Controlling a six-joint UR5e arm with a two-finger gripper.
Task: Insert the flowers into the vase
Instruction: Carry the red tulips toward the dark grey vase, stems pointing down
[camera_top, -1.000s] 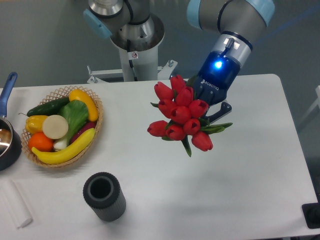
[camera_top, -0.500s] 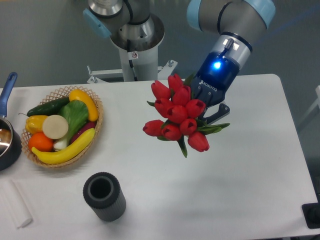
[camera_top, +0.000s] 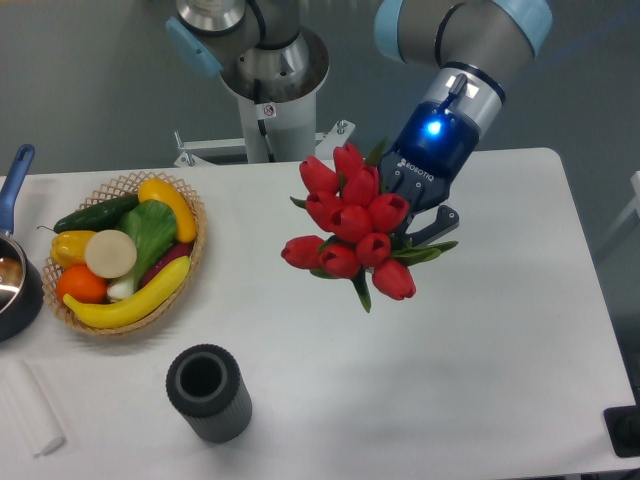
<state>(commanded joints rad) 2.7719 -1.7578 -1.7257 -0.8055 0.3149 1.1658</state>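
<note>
One vase (camera_top: 208, 393), upright near the table's (camera_top: 500, 400) front edge; one bunch of flowers (camera_top: 352, 228), about ten red buds, held above mid-table. Gripper (camera_top: 418, 232) clamped on the stems. Bunch has shifted slightly left since before. Basket (camera_top: 120, 186) at left; bare tabletop between flowers and vase.

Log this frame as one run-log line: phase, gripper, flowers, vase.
phase: carrying | gripper: shut on flowers | flowers: held in the air, not over vase | vase: upright, empty, near table edge, left of bunch
</note>
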